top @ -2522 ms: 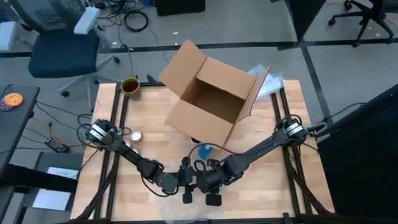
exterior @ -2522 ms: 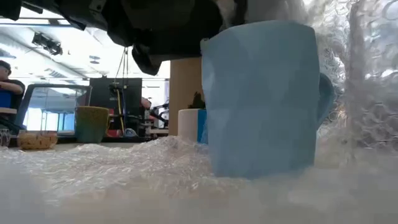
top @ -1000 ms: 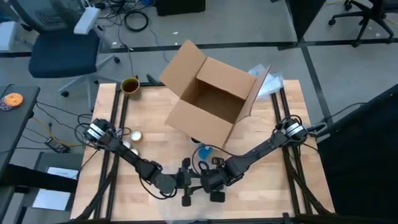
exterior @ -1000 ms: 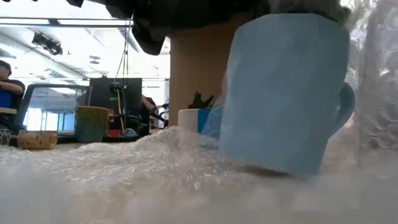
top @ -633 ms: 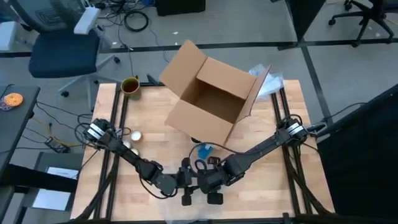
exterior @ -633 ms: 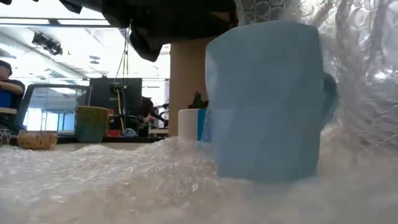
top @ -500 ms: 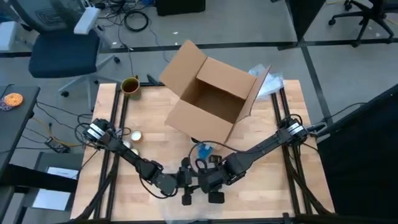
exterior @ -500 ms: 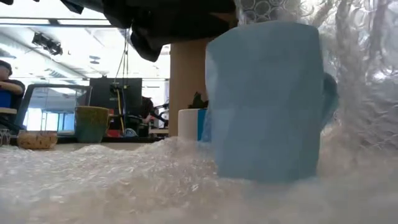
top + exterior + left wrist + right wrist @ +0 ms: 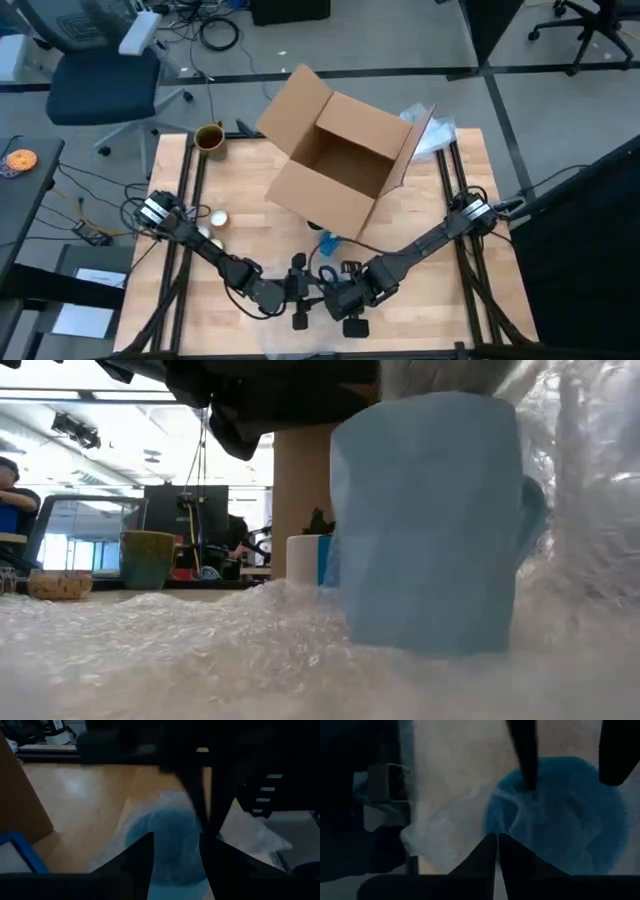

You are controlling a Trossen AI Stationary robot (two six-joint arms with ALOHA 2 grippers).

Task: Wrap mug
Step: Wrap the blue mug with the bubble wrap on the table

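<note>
Mug hidden from the high view, where the left gripper (image 9: 298, 291) and right gripper (image 9: 348, 300) meet over it at the near edge of the table (image 9: 240, 190). An open cardboard box (image 9: 340, 160) sits behind them, and an olive cup (image 9: 208, 137) stands well apart at a far corner.

At table height, the blue mug (image 9: 430, 520) stands upright on bubble wrap (image 9: 180, 650), which rises along its handle side. Likely ceramic, it should be stiff, smooth and breakable, and best steadied by its body. The wrap is soft and springy and best taken by an edge.

Seen from the left wrist, that gripper's fingers (image 9: 135, 862) are spread, straddling the partly covered mug.

From the right wrist, the mug's mouth faces up under film. The right gripper's fingers (image 9: 475, 862) are nearly together, apparently pinching the wrap. The left arm close above crowds any fold across the top.
</note>
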